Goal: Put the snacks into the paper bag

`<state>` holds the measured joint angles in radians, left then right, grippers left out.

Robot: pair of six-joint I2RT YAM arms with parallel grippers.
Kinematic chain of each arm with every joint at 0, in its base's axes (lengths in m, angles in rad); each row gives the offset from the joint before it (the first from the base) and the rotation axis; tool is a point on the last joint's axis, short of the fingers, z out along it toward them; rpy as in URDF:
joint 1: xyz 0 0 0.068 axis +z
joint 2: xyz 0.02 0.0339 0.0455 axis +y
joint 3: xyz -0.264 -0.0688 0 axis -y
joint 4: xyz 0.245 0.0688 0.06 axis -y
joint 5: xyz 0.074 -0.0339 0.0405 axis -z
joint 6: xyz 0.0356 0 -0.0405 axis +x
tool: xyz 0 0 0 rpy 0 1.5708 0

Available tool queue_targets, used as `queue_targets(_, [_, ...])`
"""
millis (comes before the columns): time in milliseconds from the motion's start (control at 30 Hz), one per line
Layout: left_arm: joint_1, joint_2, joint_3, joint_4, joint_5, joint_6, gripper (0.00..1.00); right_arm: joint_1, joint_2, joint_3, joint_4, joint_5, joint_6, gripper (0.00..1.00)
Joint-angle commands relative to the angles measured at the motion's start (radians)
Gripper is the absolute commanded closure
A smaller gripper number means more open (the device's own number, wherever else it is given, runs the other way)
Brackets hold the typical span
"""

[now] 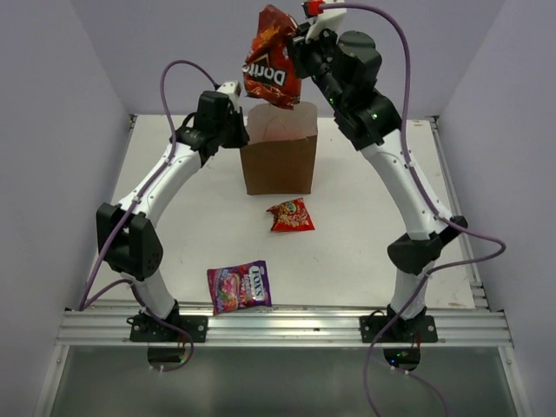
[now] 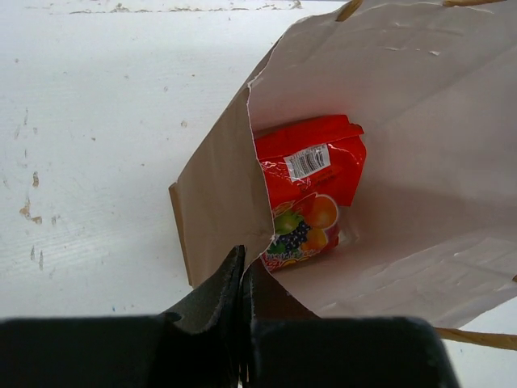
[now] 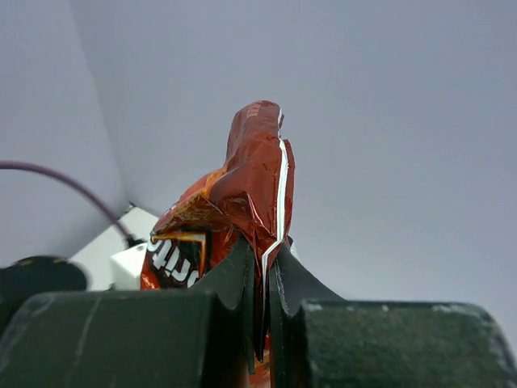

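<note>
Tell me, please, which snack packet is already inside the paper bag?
The red fruit-print packet, lying in the paper bag. The Doritos bag hangs from the right tool; the small red-orange packet and the purple-pink packet lie on the table.

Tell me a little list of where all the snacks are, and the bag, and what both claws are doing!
paper bag: upright on the table, top open
left claw: shut on the paper bag's edge
right claw: shut on the Doritos bag
Doritos bag: hanging in the air, about over the paper bag
red candy packet: inside the paper bag
small red-orange packet: on the table, in front of the paper bag
purple-pink packet: on the table, at its near edge
</note>
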<state>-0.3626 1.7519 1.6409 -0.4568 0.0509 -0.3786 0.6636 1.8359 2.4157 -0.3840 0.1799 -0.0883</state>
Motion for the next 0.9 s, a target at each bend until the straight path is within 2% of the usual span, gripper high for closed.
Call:
queue_targets(0, [-0.007, 0.008, 0.031, -0.006, 0.015, 0.014, 0.96, -0.079, 0.098, 0.005, 0.157, -0.014, 0.039, 1.00])
queue_targets(100, [-0.007, 0.009, 0.039, -0.013, 0.010, 0.012, 0.96, -0.130, 0.151, 0.017, 0.181, -0.054, 0.073, 1.00])
queue_targets(200, [-0.007, 0.008, 0.045, -0.019, 0.000, 0.012, 0.96, -0.162, 0.155, -0.042, 0.195, -0.095, 0.079, 1.00])
queue_targets(500, [-0.007, 0.034, 0.079, -0.020, -0.008, -0.005, 0.96, -0.180, -0.044, -0.479, 0.238, -0.171, 0.114, 1.00])
queue_targets(667, [-0.007, 0.046, 0.083, -0.008, 0.003, -0.019, 0.96, -0.180, -0.138, -0.618, 0.226, -0.224, 0.108, 1.00])
queue_targets(767, [-0.007, 0.055, 0.088, -0.006, 0.006, -0.028, 0.96, -0.179, -0.158, -0.650, 0.205, -0.286, 0.117, 0.64])
queue_targets(800, [-0.007, 0.058, 0.089, -0.005, 0.006, -0.029, 0.97, -0.179, -0.167, -0.658, 0.201, -0.292, 0.120, 0.44])
queue_targets(833, [-0.007, 0.058, 0.091, -0.006, 0.004, -0.032, 0.97, -0.177, -0.174, -0.658, 0.198, -0.299, 0.125, 0.36])
queue_targets(867, [-0.007, 0.060, 0.091, -0.005, 0.004, -0.032, 0.97, -0.177, -0.194, -0.650, 0.192, -0.304, 0.124, 0.35])
